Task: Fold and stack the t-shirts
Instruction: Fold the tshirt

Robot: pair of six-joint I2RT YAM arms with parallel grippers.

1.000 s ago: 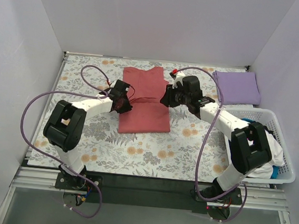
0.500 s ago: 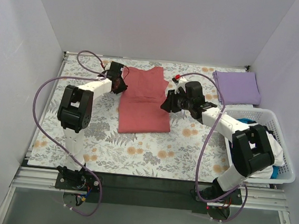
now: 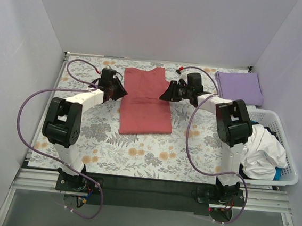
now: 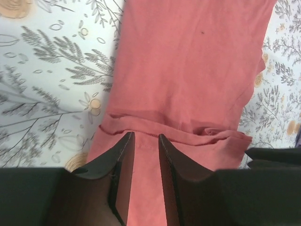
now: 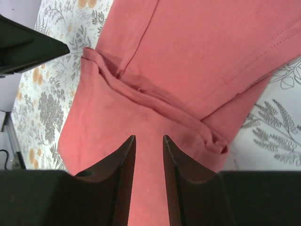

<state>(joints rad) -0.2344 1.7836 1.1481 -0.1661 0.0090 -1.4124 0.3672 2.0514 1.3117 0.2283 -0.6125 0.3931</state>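
Note:
A salmon-red t-shirt (image 3: 147,99) lies folded into a long strip on the floral table cloth (image 3: 137,149). It has a cross fold near its middle, which shows in the left wrist view (image 4: 188,70) and the right wrist view (image 5: 197,47). My left gripper (image 3: 122,92) is at the shirt's left edge, low over the cloth (image 4: 146,136), jaws a little apart and empty. My right gripper (image 3: 163,95) is at the shirt's right edge (image 5: 148,137), jaws a little apart and empty. A lavender-purple t-shirt (image 3: 240,87) lies folded at the far right.
A white slatted basket (image 3: 281,176) stands at the right edge and holds a white garment (image 3: 259,153) and something blue. White walls close in the table on three sides. Purple cables loop from both arms.
My left gripper moved farther away along the shirt's left edge. My right gripper came down lower at the right edge. The shirt's middle crease lies flatter.

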